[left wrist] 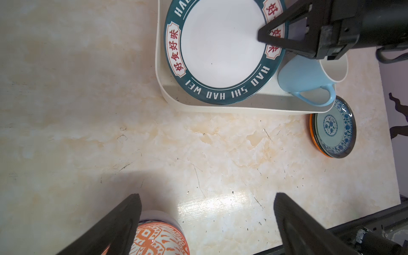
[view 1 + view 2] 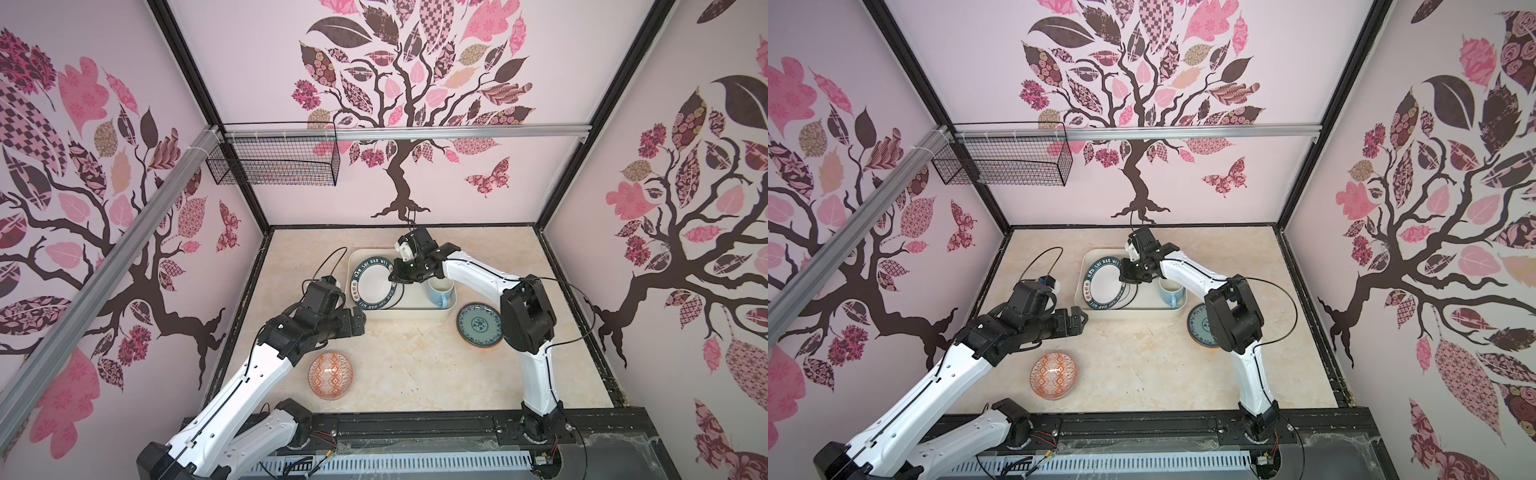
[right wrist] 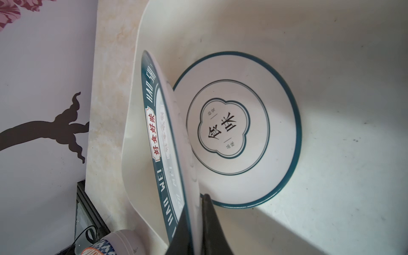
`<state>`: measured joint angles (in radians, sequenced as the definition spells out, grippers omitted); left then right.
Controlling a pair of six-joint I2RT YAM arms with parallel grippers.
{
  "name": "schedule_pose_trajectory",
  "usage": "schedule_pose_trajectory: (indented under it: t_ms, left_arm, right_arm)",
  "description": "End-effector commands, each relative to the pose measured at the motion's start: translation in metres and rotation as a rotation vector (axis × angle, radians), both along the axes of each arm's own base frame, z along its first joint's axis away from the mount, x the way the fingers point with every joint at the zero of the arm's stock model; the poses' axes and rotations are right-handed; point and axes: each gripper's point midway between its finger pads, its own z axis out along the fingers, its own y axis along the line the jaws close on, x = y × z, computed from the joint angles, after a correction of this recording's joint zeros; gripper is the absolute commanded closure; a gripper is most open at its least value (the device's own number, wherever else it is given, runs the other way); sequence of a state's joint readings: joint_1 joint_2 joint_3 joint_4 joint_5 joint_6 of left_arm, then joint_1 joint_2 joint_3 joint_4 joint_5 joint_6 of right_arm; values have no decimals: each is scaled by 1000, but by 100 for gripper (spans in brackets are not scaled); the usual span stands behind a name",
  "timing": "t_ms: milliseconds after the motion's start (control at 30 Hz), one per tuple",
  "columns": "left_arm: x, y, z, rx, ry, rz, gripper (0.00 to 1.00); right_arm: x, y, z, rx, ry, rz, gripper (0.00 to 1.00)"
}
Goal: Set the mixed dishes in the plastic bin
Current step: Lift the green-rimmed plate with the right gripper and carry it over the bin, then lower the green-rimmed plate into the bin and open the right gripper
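My right gripper (image 2: 395,279) (image 3: 194,202) is shut on the rim of a teal-rimmed plate lettered HAO SHI HAO WEI (image 2: 374,286) (image 2: 1104,289) (image 1: 220,48). It holds the plate tilted over the left half of the cream plastic bin (image 2: 407,314) (image 2: 1133,314). Beneath it, flat on the bin floor, lies a white plate with black characters (image 3: 231,132). A light-blue mug (image 2: 439,293) (image 1: 302,77) stands in the bin's right end. My left gripper (image 2: 361,324) (image 1: 207,196) is open and holds nothing, just left of the bin's near-left corner. The orange-patterned bowl (image 2: 330,375) (image 1: 159,240) sits on the table below it.
A blue floral plate (image 2: 478,324) (image 1: 333,128) lies stacked on an orange-rimmed plate (image 1: 311,130) on the table right of the bin, beside my right arm's elbow. A black wire basket (image 2: 274,166) hangs on the back rail, up left.
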<state>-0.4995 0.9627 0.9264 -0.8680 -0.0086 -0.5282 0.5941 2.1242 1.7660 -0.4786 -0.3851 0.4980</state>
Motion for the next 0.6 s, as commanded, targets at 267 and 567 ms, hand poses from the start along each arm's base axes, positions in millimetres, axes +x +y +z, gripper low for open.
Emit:
schedule_pose_trajectory:
  t_ms: [267,567]
  left_arm:
    - [12,-9,-24,-10,49,-51,2]
    - [12,-8,-27,-17,56,-48,2]
  right_arm:
    - [20,6,-35,-4,63,32,89]
    - [19,-11,-49,-104,52,16,59]
